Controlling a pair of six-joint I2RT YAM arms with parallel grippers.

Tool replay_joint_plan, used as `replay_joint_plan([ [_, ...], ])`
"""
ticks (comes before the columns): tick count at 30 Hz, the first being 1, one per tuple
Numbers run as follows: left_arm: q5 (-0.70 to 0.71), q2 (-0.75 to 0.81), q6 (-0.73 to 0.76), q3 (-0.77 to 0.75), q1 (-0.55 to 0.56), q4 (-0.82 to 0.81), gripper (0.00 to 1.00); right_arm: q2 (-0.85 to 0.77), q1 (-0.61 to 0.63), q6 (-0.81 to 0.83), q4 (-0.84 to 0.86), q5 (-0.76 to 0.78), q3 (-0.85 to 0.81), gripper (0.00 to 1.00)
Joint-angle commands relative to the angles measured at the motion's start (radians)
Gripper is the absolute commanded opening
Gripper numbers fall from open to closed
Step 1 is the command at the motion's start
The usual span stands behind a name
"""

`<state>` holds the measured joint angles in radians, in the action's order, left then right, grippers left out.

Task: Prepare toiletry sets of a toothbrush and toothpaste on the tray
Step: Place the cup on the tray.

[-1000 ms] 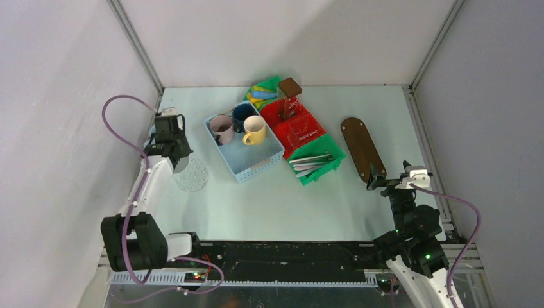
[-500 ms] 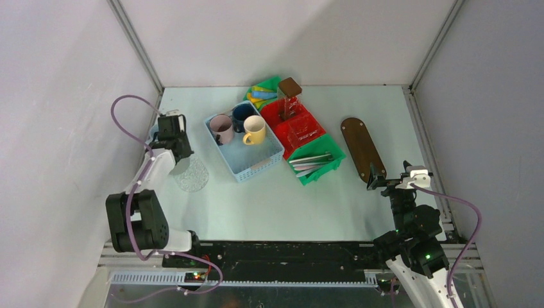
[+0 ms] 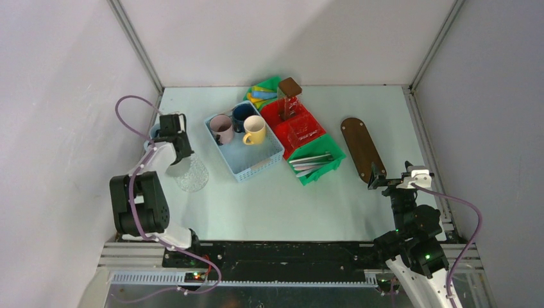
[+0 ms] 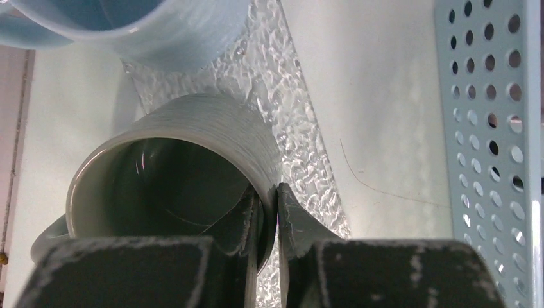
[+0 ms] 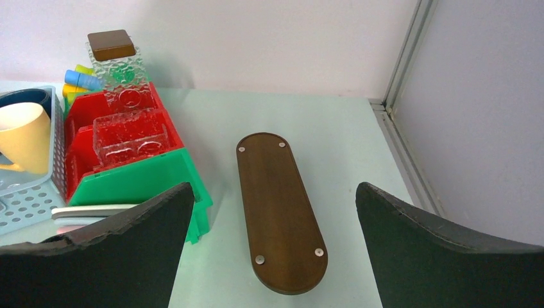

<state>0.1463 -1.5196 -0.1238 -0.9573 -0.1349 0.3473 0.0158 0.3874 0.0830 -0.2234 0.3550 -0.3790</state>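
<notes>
Gripping rim of ribbed grey mug (image 4: 212, 122): left claw (image 4: 268, 200) | right claw (image 5: 272, 192) spread wide | tray (image 5: 269, 160) flat, dark-brown, oval

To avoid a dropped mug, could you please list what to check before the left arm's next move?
1. Grip of left gripper on grey mug wall: ok, one finger inside, one outside.
2. Gap between pale blue mug and grey mug: cannot tell.
3. Space on the tray: ok, bare.
4. State of right gripper: ok, open.
5. Contents of grey mug: ok, looks empty.
</notes>
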Motion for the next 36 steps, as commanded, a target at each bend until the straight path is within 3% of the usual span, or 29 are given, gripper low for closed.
replay_joint_plan([
  [1,0.021,0.002,0.004,-0.084,-0.040,-0.072,0.05,-0.114,-0.007,0.002,0.008,0.006,-0.026,1.00],
  [29,-0.060,-0.098,-0.066,-0.181,-0.054,-0.045,0.06,-0.113,-0.010,0.005,0.013,-0.008,-0.024,1.00],
  [36,-0.031,-0.106,-0.077,-0.188,-0.053,-0.025,0.19,-0.113,-0.011,0.005,0.012,-0.009,-0.023,1.00],
])
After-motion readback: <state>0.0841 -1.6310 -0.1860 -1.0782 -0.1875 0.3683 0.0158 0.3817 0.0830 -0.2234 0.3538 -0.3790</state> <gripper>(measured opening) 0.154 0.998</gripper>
